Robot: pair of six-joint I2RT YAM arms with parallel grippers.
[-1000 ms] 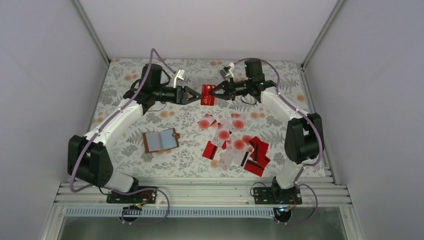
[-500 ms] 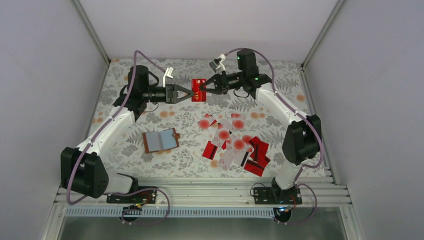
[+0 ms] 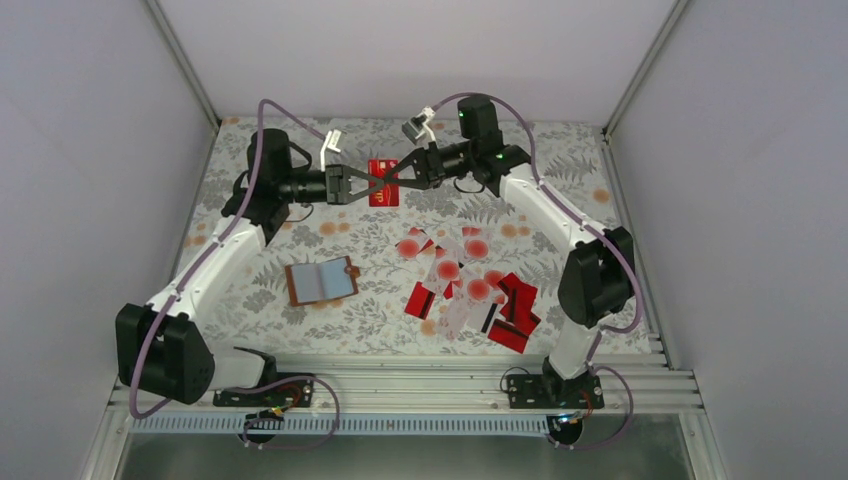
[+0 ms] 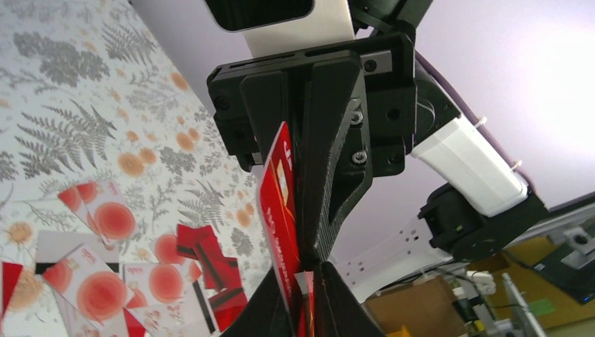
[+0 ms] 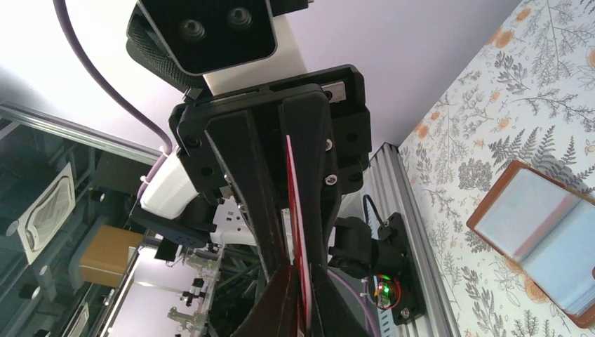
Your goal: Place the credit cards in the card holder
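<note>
- Handover has just reached its turning point: your left claw (image 3: 373, 187), spread around the card (image 3: 384, 197) a second ago, has now come together on it.
- Your right claw (image 3: 389, 181) has not changed. It stays clamped on the opposite edge, so both claws now pinch the same red card.
- The card stands on edge in the air above the far part of the worktop (image 3: 330, 330), touching nothing but the two claws. Each wrist view shows it pinched with no gap visible.
- Over that same second both claws have drifted toward the left side, carrying the card with them.
- The holder (image 3: 320, 281) lies open and face up on the left half of the worktop, well apart from the held card. I cannot tell whether any card is already inside.
- The other cards (image 3: 470, 290) lie in a loose heap to the right of the holder, none of them being handled.
- For the task, this means the card is briefly held by both claws. I judge the next step is for your right claw to let go so the left can carry the card to the holder.
- Let go before either arm pulls away, otherwise the thin card could bend or slip.
</note>
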